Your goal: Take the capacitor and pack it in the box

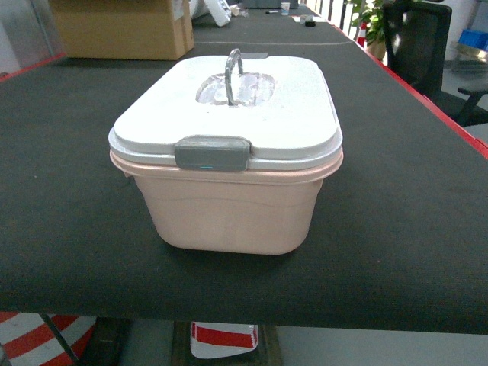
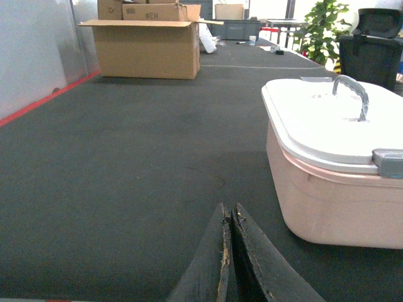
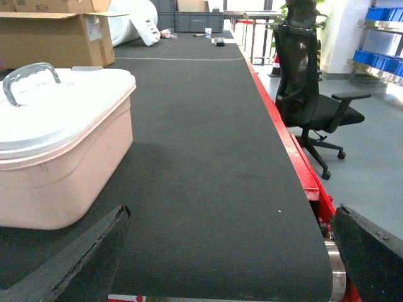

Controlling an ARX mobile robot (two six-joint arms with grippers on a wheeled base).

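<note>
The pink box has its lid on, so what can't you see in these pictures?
- Inside of the box: hidden in every view by the white lid.
- Any capacitor: none shows in any view.
- Grey latch in the left wrist view: cut off by the right edge.
- Both pincers: out of the head view.
- Far items by the cardboard carton: too small to name.

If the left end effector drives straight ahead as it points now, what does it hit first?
Probably nothing nearby. The left end effector, fingers closed together, points along bare black table mat. The pink box sits off to its right and the cardboard carton far ahead to the left, though depth is hard to judge.
</note>
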